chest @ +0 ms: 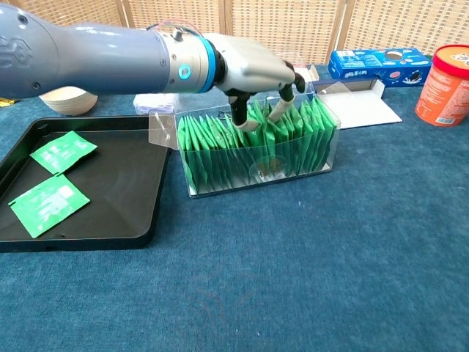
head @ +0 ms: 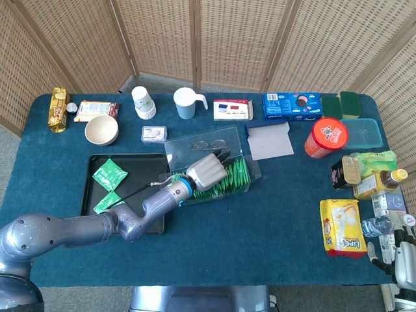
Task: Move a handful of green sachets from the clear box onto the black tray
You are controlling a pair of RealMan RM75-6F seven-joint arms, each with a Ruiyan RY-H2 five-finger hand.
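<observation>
The clear box (chest: 220, 183) stands right of the black tray (chest: 124, 183) and is packed with upright green sachets (chest: 308, 136). My left hand (chest: 249, 66) hovers over the box's middle, thumb and fingers dipped into the row and pinching a few sachets (chest: 258, 117) that stand slightly above the others. In the head view the same left hand (head: 207, 172) covers the box (head: 250, 170). Two green sachets (chest: 64, 152) (chest: 47, 204) lie flat on the tray's left part (head: 140, 162). My right hand (head: 404, 260) hovers at the table's near right corner, holding nothing.
The box's clear lid (head: 201, 142) lies just behind it, with white paper (head: 270, 140) to the right. Behind the tray are a bowl (head: 101, 129), cups and a small tin (head: 153, 134). A red tub (head: 325, 137), cookie box (head: 292, 104) and snack packs crowd the right side.
</observation>
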